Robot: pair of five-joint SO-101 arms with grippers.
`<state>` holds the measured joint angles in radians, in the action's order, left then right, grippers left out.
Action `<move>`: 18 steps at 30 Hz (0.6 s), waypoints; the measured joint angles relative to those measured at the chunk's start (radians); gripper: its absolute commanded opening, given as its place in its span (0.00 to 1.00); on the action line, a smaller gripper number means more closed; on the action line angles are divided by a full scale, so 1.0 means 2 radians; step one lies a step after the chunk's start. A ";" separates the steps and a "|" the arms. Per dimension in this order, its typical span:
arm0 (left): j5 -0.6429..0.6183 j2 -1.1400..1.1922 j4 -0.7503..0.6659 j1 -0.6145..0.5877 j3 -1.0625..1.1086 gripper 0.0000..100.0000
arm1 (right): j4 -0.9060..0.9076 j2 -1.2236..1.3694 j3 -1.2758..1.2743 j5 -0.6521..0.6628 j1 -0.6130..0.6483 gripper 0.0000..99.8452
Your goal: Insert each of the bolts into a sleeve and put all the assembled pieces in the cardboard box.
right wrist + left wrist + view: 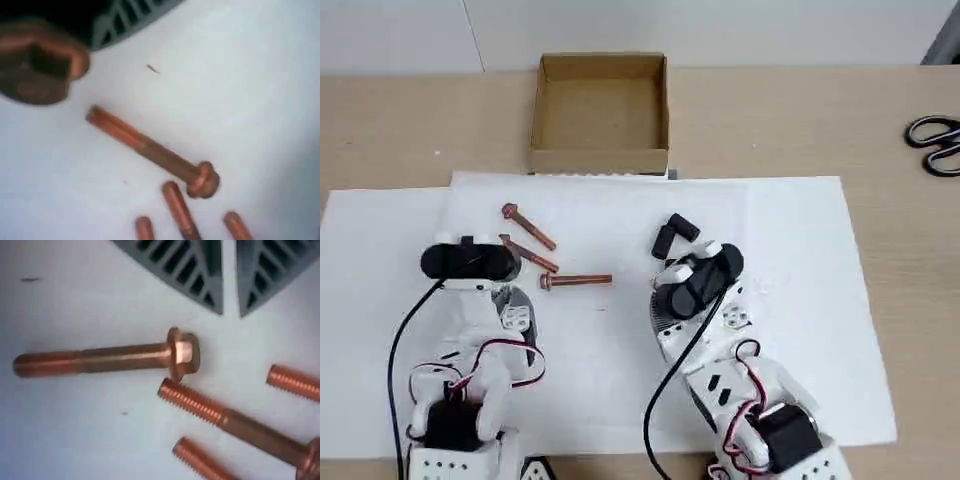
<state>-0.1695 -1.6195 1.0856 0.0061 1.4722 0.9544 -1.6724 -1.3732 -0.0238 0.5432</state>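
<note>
Four copper bolts lie on the white paper: three slanted, a fourth (576,281) crosswise. My left arm (470,262) stands just left of them. My left gripper (230,310) hangs close above the crosswise bolt (105,357), near its head, with only a thin slit between the fingers and nothing in it. Two black sleeves (675,235) lie beside my right arm (700,280). A copper bolt head (37,65) sits close to the right wrist camera, held end-on by the right gripper beside its grey finger (130,17).
The open cardboard box (600,155) stands at the back of the table, just beyond the paper (790,300). Scissors (935,140) lie at the far right edge. The near part of the paper between the two arms is bare.
</note>
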 measured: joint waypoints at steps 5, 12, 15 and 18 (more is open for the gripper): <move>0.000 0.000 -0.042 0.000 0.056 0.01 | 0.000 0.012 -0.002 -0.018 -0.015 0.00; 0.000 0.001 -0.053 0.000 0.057 0.01 | -0.004 0.132 0.054 -0.023 -0.027 0.00; 0.000 0.001 -0.053 0.000 0.057 0.01 | -0.033 0.204 0.104 -0.023 -0.026 0.00; 0.000 0.001 -0.054 0.000 0.057 0.01 | -0.075 0.280 0.155 -0.023 -0.026 0.00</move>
<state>-0.1695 -1.6180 0.9782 0.0061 1.5858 0.8040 -1.1124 -1.0633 -0.0698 0.4910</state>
